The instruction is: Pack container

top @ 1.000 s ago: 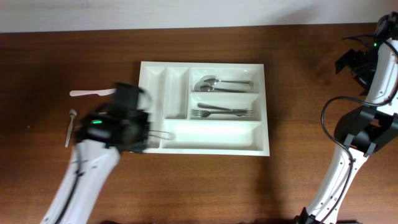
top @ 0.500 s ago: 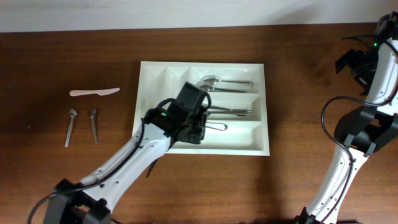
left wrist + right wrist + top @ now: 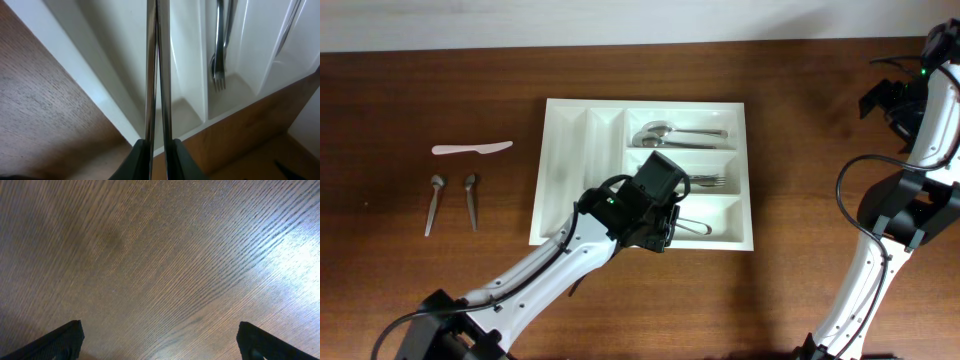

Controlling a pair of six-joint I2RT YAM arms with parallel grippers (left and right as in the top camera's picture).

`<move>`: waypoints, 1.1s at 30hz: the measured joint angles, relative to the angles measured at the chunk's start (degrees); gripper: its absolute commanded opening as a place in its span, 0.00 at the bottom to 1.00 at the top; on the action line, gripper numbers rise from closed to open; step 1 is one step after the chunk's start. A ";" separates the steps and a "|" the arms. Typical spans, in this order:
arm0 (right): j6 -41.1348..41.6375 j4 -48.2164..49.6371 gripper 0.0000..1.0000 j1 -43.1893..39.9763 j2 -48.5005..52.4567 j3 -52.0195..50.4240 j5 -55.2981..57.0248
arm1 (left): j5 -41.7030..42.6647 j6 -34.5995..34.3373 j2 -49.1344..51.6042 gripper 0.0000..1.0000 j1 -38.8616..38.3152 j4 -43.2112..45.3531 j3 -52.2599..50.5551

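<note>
The container (image 3: 550,170) is a large white cutlery tray in the middle of the table. Spoons (image 3: 670,133) lie in its top wide compartment and forks (image 3: 705,181) in the middle one. My left gripper (image 3: 670,222) is shut on a thin metal utensil (image 3: 697,227) with a looped end, held over the right part of the bottom wide compartment. In the left wrist view the gripper (image 3: 158,150) pinches the utensil's two thin rods (image 3: 151,65) above the tray wall (image 3: 100,90), with a fork (image 3: 220,60) beyond. My right gripper (image 3: 882,98) is open and empty at the far right, over bare wood (image 3: 160,340).
A white plastic knife (image 3: 472,149) and two small metal utensils (image 3: 434,203) (image 3: 471,198) lie on the table left of the tray. The right arm's base and cable (image 3: 880,230) stand at the right edge.
My left gripper has carried the metal utensil rightward, from the tray's left edge to over the right part of the bottom compartment. The right arm has not moved.
</note>
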 measured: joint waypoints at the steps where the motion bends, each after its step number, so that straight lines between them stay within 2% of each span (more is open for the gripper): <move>1: 0.02 0.00 0.99 0.00 0.00 0.00 0.00 | -0.02 0.00 0.00 0.15 -0.04 0.00 0.00; 10: 0.00 0.00 0.99 0.00 0.00 0.00 0.00 | -0.07 0.00 0.24 0.22 0.57 0.04 0.00; 17: 0.02 0.00 0.99 0.00 0.00 0.00 0.00 | 0.42 -0.02 3.50 0.24 0.63 0.07 0.00; 19: 0.00 0.00 0.99 0.00 0.00 0.00 0.00 | 0.39 0.00 3.98 0.30 0.63 0.07 0.00; 21: 0.02 0.00 0.99 0.00 0.00 0.00 0.00 | 0.37 -0.02 3.98 0.40 0.63 0.11 0.00; 24: -0.02 0.00 0.99 0.00 0.00 0.00 0.00 | 0.33 -0.31 3.98 0.65 0.63 0.24 0.00; 33: 0.04 0.02 0.99 0.00 0.00 0.00 0.00 | 0.09 -0.37 3.98 0.71 1.73 4.26 0.00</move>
